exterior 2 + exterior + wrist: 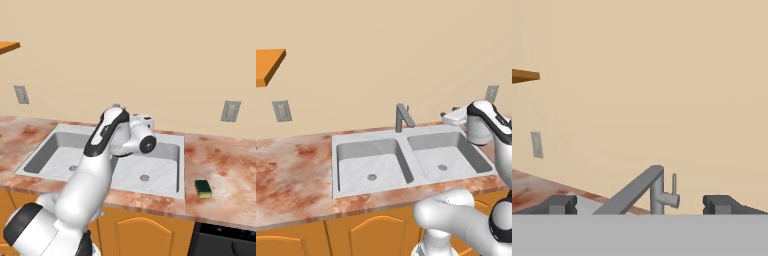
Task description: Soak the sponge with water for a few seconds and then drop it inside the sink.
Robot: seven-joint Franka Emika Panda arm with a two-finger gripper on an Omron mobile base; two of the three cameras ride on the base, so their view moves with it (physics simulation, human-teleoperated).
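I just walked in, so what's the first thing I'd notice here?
The big white robot arm reaching over the grey sink in the reddish counter. Next, the faucet behind the two bowls, and a small yellow-and-green sponge lying on the counter right of the sink.

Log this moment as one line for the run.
gripper: open, empty, facing faucet | sponge: on counter right of sink | water: none visible

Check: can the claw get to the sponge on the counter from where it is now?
Probably yes. The sponge lies alone on the counter right of the sink, with nothing on or beside it. The open claw is raised over the sink facing the faucet, so it must swing right and descend.
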